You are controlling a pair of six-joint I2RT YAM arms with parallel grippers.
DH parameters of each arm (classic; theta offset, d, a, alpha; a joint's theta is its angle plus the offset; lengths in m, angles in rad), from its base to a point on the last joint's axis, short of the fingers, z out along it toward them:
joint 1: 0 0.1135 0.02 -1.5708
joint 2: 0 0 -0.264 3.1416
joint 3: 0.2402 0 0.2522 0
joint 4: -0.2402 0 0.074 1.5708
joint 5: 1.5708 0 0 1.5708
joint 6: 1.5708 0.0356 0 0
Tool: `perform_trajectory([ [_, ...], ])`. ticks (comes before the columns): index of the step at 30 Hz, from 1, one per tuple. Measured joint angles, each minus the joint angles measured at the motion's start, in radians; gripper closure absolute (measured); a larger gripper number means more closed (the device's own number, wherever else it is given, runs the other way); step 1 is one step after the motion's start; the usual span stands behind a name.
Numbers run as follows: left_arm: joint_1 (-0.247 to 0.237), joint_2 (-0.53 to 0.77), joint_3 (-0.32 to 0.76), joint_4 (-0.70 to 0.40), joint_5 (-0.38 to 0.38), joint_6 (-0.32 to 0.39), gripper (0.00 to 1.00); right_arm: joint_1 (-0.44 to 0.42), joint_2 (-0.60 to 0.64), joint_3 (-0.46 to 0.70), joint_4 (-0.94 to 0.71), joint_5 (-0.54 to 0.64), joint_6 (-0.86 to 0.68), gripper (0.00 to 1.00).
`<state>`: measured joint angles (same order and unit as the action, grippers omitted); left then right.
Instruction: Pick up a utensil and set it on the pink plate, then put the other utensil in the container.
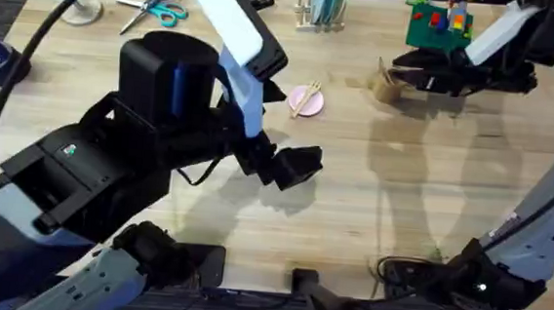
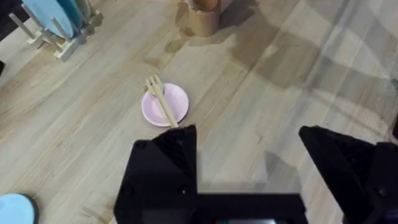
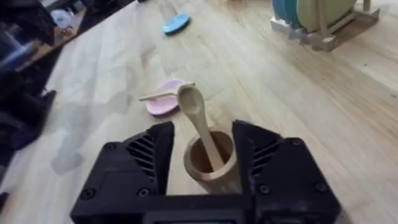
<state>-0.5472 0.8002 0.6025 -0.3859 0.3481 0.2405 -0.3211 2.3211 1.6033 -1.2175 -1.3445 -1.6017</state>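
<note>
So I'm sitting at what looks like the tail end of this one. The small light wooden fork with short tines [image 2: 161,101] is lying across the small round pale pink plate [image 2: 176,107], tines poking just past the rim, so I'm counting that half as done. My left gripper [image 2: 249,158] is hanging above the light wooden table [image 2: 280,93] a little back from the plate, with its black fingers [image 2: 168,162] spread wide and nothing between them. The other half is where I'm busy: the small pale wooden spoon with the rounded bowl end [image 3: 200,124] is standing handle-down inside the small tan-brown cylindrical cup [image 3: 208,163], bowl sticking up and leaning toward the plate. My right gripper [image 3: 202,155] is sitting right over that cup with its fingers [image 3: 152,152] apart on either side of it, and I'm not seeing either one pressing on the spoon or the cup. I'm guessing the spoon is already let go and resting on its own, so all that's left is lifting my right arm clear without knocking the cup over.
</note>
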Motion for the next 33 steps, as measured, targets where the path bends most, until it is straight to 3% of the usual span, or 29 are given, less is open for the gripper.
perform_trajectory([
  [5, 0.000, 0.000, 0.000, 0.000, 0.000, 0.000, 0.006, -0.008, 0.000, 0.107, -0.159, 0.036, -0.024, 0.338],
  [11, 0.000, 0.000, 0.000, 0.000, 0.000, 0.000, 0.007, -0.009, -0.002, 0.318, -0.400, 0.178, -0.034, 0.248],
  [13, 0.000, 0.000, 0.000, 0.000, 0.000, 0.000, 0.006, -0.007, -0.005, 0.382, -0.400, 0.226, -0.003, 0.050],
  [14, 0.000, 0.000, 0.000, 0.000, 0.000, 0.000, 0.006, -0.006, -0.008, 0.407, -0.400, 0.251, 0.026, 0.020],
  [26, 0.000, 0.000, 0.000, 0.000, 0.000, 0.000, 0.007, 0.042, -0.112, 0.459, -0.400, 0.612, 0.567, 0.007],
  [33, 0.000, 0.000, 0.000, 0.000, 0.000, 0.000, 0.006, 0.083, -0.205, 0.459, -0.400, 0.734, 0.750, 0.007],
])
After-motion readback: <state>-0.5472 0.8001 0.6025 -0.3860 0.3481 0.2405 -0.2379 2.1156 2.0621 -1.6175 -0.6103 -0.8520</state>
